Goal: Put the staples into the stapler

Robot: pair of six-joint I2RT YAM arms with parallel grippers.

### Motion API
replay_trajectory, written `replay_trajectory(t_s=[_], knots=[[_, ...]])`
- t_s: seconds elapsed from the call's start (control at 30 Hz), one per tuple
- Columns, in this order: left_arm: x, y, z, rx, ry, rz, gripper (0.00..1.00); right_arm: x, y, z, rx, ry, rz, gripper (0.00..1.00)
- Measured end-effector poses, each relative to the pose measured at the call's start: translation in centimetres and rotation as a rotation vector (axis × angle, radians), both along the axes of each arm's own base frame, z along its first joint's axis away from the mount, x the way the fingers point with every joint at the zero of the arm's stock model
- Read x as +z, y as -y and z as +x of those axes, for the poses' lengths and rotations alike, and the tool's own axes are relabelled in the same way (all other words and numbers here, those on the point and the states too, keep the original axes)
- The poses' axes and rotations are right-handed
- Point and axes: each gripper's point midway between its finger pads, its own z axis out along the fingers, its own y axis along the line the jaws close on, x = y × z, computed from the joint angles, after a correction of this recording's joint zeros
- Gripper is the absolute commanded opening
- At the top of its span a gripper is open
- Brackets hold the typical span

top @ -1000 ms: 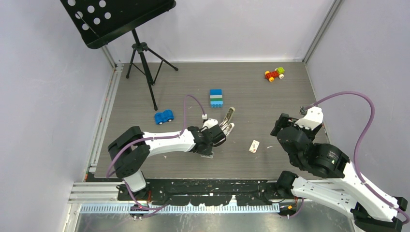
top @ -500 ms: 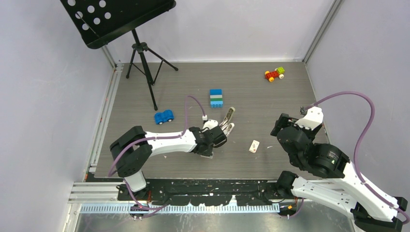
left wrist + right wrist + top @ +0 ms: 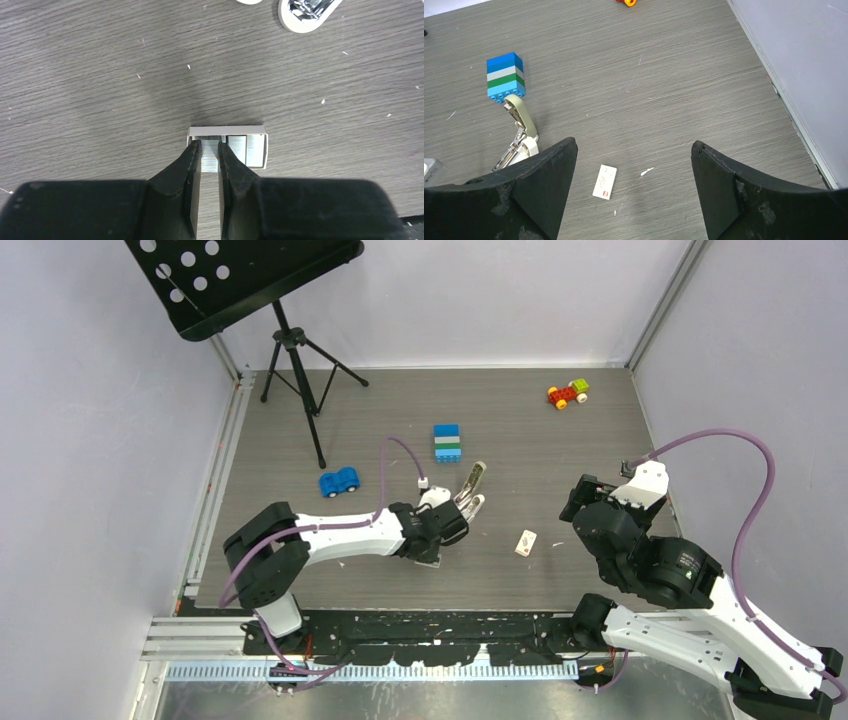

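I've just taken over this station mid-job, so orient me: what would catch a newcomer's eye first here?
The left gripper, at table centre, has its fingers pinched on a staple strip inside a small open box. Just beyond it lies the stapler, swung open, and the right gripper hangs wide open near a white red-marked box on the right.
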Motion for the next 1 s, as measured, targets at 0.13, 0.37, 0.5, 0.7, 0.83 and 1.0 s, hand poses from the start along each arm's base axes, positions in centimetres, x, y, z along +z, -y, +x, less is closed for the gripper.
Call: replay_trajectory(t_s=[0.13,0.37,0.5,0.7,0.83,1.0], knots=[[1.2,0.2,0.1,-0.001,0.017,-0.032,0.06,0.0,0.0,0.0,0.000,0.000,-0.001,0.88],[3.3,0.5,0.5,-0.003,0.060,-0.088,0.06,0.0,0.0,0.0,0.001,-0.001,-0.002,0.88],[4.0,0.2,0.8,-0.033,0.101,-0.100,0.06,0.0,0.0,-0.1,0.008,-0.006,-0.005,0.88],[5.4,1.4,2.2,-0.130,0.203,-0.148,0.06,0.1,-0.1,-0.4,0.046,-0.016,-0.008,0.89],[6.7,3.0,3.4,-0.216,0.295,-0.189,0.04,0.2,0.0,-0.7,0.068,-0.016,-0.008,0.92],[8.6,5.0,5.0,-0.310,0.416,-0.229,0.00,0.4,0.2,-0.9,0.084,-0.007,0.003,1.00]])
